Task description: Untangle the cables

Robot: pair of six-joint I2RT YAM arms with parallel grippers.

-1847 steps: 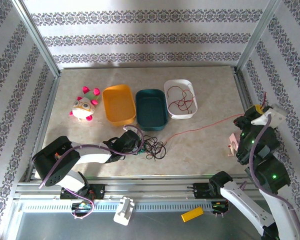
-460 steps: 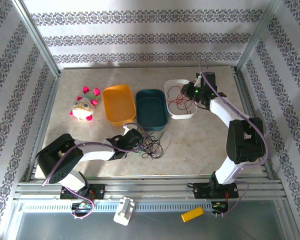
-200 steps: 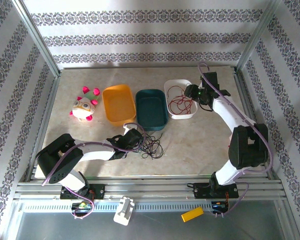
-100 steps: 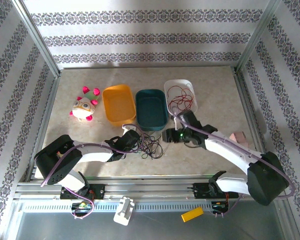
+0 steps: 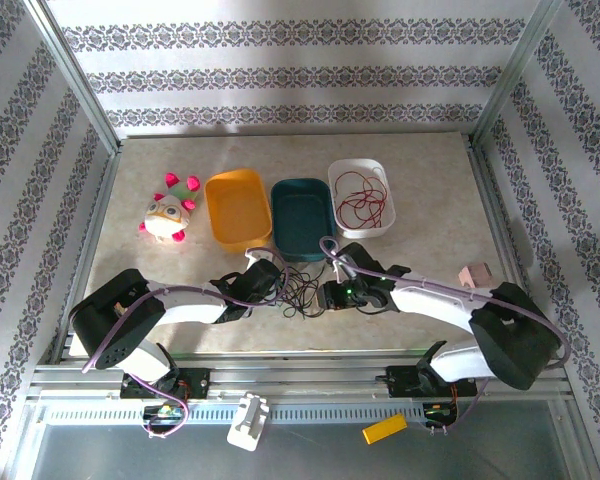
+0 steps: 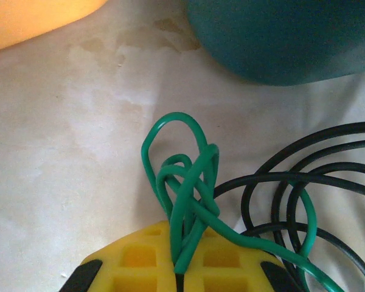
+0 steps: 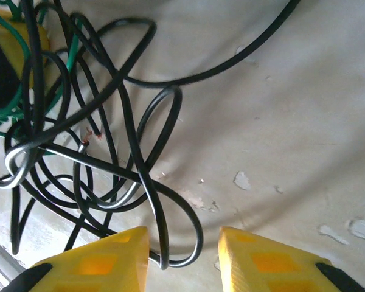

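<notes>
Marbled beige table point(image 5: 430, 205), stained and chipped up close, sits between walls of striped floral wallpaper point(image 5: 280, 78). We see the cables point(image 5: 302, 292) tangled near its front edge, before the teal tray point(image 5: 302, 215). Our left gripper point(image 6: 179, 267) pinches the green cable point(image 6: 191, 207). Our right gripper point(image 7: 182, 255) stands spread, with a black loop point(image 7: 198, 238) between its fingers.

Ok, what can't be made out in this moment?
- Top external: the black cables are too thin to trace their crossings.
- Left wrist: the left end effector is cut by the bottom edge; the green cable it pinches leaves at bottom right.
- Right wrist: the black cables run off the top and left edges.
</notes>
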